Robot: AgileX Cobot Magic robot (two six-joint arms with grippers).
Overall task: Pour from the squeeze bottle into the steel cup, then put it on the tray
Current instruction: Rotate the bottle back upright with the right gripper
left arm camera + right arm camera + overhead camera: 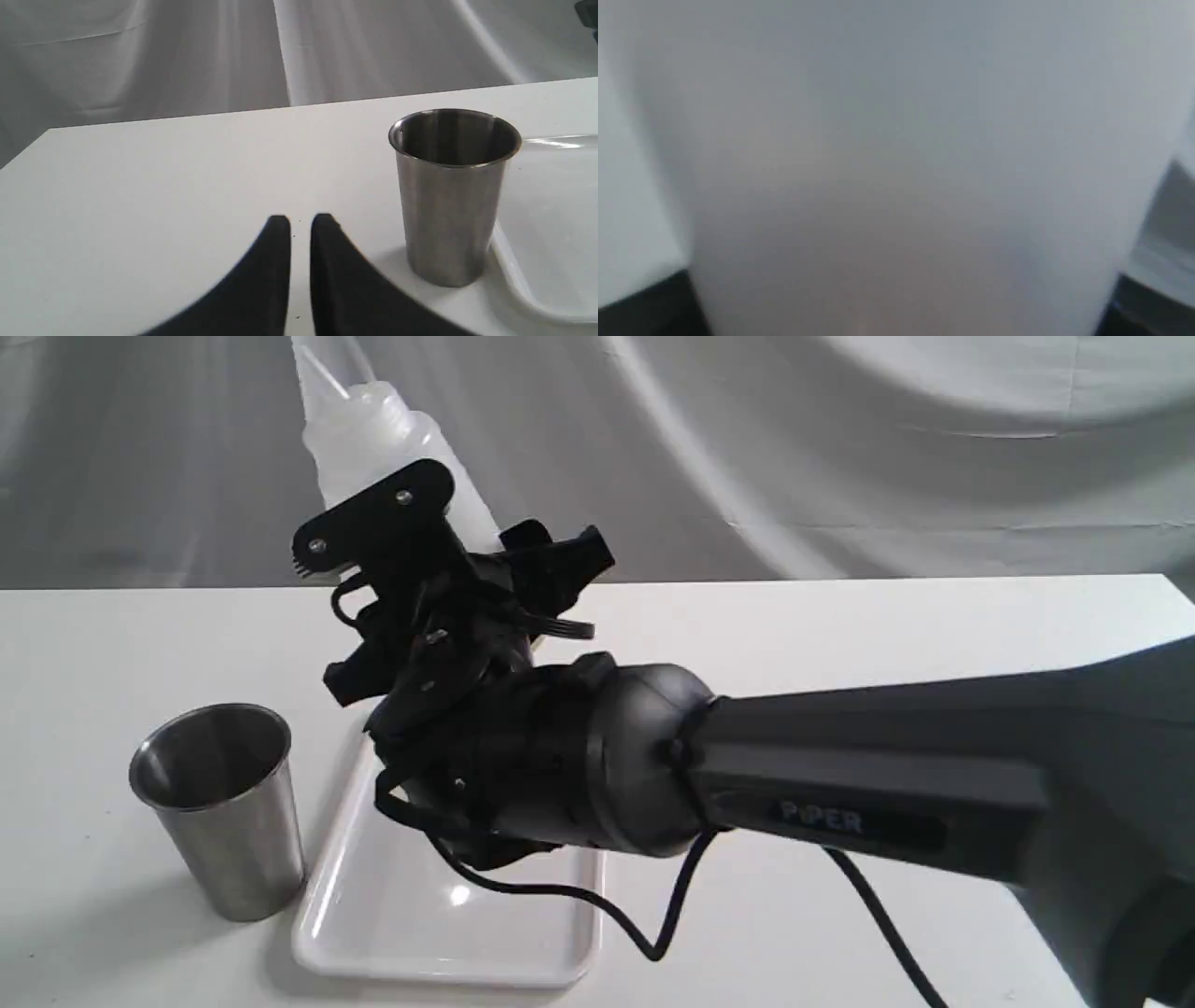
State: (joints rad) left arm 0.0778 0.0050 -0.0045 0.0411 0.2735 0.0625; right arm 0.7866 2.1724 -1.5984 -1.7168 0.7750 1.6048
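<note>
1. My left gripper (300, 224): fingers narrow, slim gap, holding nothing, well above the white table (840, 616); open surface around it.
2. Steel cup (219, 803): upright, just beside the tray (420, 915).
3. My right gripper (467, 546): clamped on the squeeze bottle (373, 429), held aloft over the tray's far end, nozzle tilted up.
4. Draped grey cloth (840, 448): behind the table's far edge.

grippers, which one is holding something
The right gripper: it is clamped on the squeeze bottle, raised off the table. The left gripper is empty, near the steel cup.
</note>
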